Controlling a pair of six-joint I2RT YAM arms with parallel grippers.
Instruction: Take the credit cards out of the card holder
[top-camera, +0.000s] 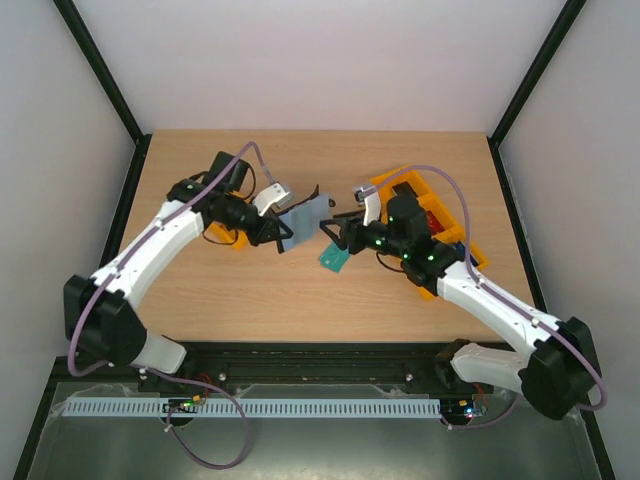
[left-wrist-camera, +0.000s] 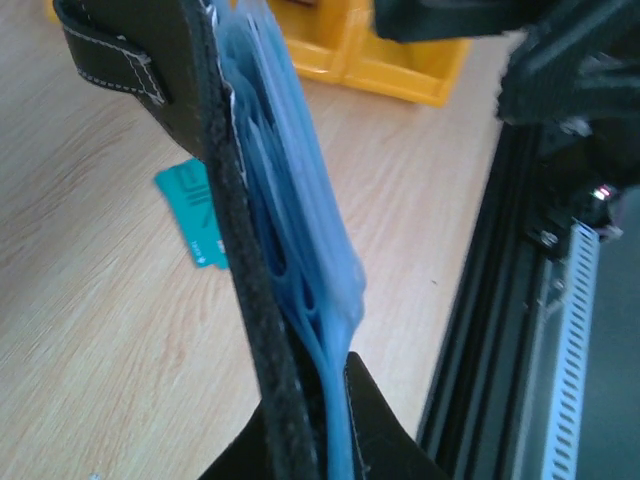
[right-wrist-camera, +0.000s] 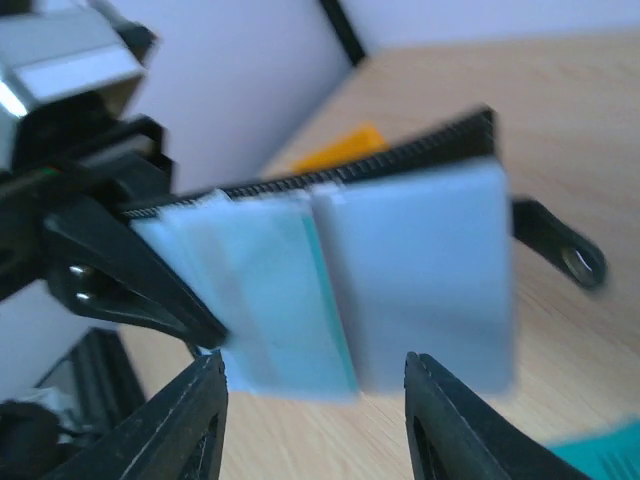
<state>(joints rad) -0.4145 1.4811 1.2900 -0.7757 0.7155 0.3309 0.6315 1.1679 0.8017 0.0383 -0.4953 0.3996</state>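
The card holder (top-camera: 305, 216) hangs open above the table, black outside with blue-grey inner faces (right-wrist-camera: 400, 270). My left gripper (top-camera: 282, 236) is shut on its lower edge; in the left wrist view the left gripper (left-wrist-camera: 335, 400) pinches the black cover (left-wrist-camera: 225, 200) and blue pockets together. The teal edge of a credit card (right-wrist-camera: 328, 290) shows in a pocket of the holder. My right gripper (right-wrist-camera: 315, 375) stands open just in front of the holder with nothing between its fingers, and in the top view the right gripper (top-camera: 336, 232) is beside the holder. Two overlapping teal credit cards lie flat on the table below it, also seen as the loose cards (left-wrist-camera: 195, 225).
An orange tray (top-camera: 440, 235) holding a black and a red thing sits under the right arm. Another orange tray (top-camera: 234, 241) lies behind the left gripper. The black frame rail (top-camera: 320, 352) runs along the near table edge.
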